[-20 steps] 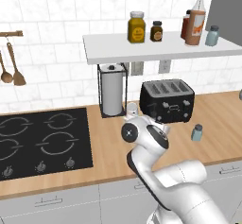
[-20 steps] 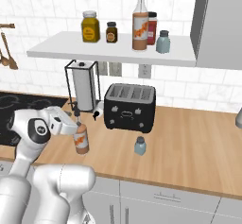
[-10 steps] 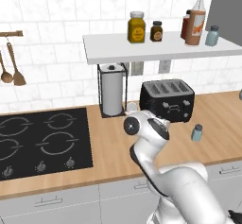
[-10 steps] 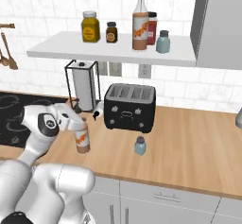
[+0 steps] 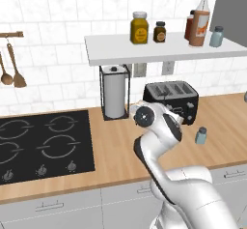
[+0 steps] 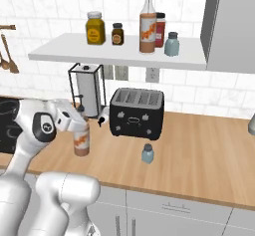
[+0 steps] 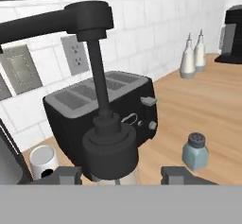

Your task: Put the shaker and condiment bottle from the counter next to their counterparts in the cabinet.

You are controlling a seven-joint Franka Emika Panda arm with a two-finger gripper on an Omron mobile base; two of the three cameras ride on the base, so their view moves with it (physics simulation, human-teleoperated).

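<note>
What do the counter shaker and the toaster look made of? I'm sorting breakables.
The shaker looks like translucent pale blue glass or plastic with a dull grey cap; which one is unclear. The toaster looks like glossy black metal or plastic, judging by its soft highlights.

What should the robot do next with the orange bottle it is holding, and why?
Probably keep the tool shut and carry on lifting to the cabinet. In the hand view its fingers sit on either side of the condiment bottle, just under the black cap. The bottle is lifted off the counter, and its twin bottle waits up on the cabinet.
</note>
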